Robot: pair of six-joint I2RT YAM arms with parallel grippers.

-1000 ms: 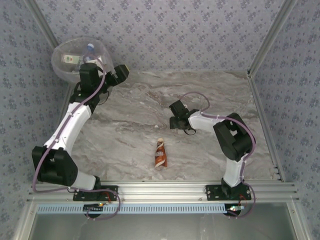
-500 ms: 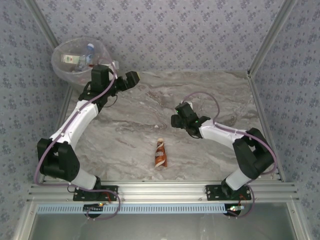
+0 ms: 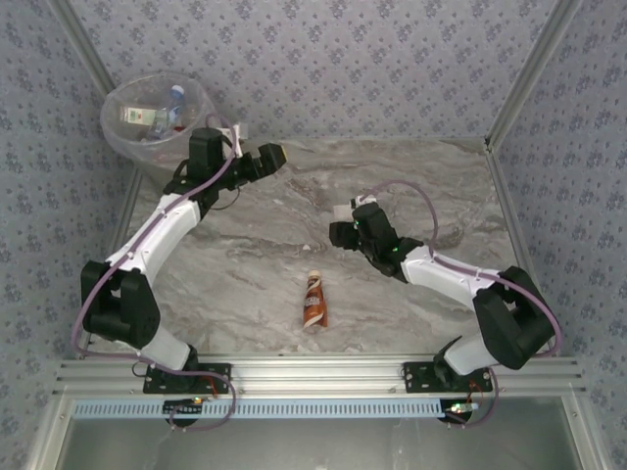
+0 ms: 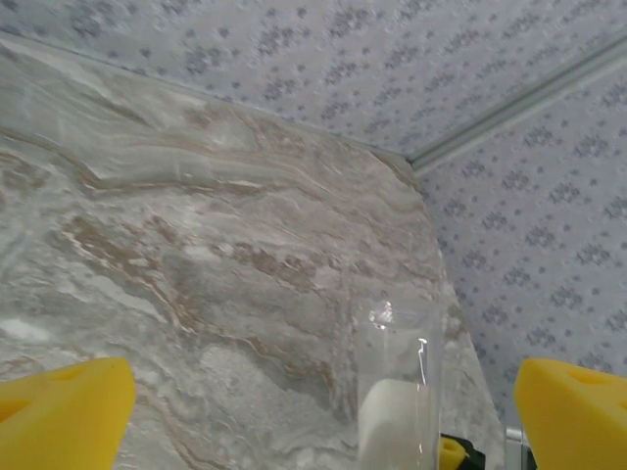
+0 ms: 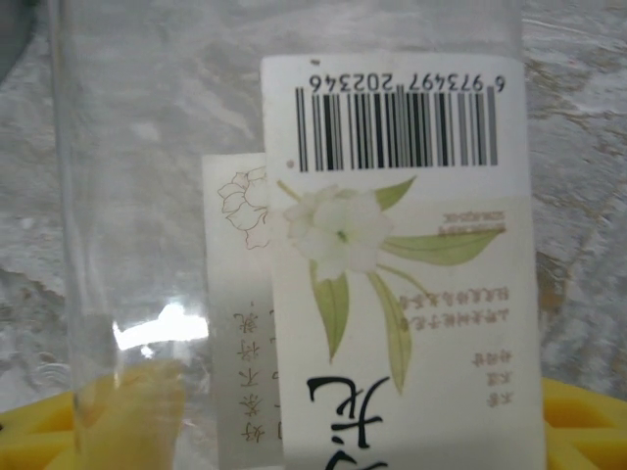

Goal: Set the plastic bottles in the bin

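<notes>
A marble-veined counter (image 3: 294, 196) fills a booth walled in blue-grey patterned paper. Nearest, low in the middle of the top view, a brown-and-white plastic bottle (image 3: 313, 300) lies on its side, with neither arm on it. Just above and right of it, the right pincer (image 3: 340, 234) is closed partway around a clear plastic bottle with a white flower-and-barcode label (image 5: 392, 245). Its yellow fingers (image 5: 588, 431) press either side. Farther up and left, the left pincer (image 3: 277, 155) is spread fully wide and empty, facing that bottle. In the upper left corner stands the round translucent grey bin (image 3: 122, 145), with several bottles (image 3: 142, 117) already inside. The bin looks a long reach for the right arm, so a pass seems likely. To do it well, hold the bottle steady, bring its free end squarely between the left fingers, and release only once they have closed.
</notes>
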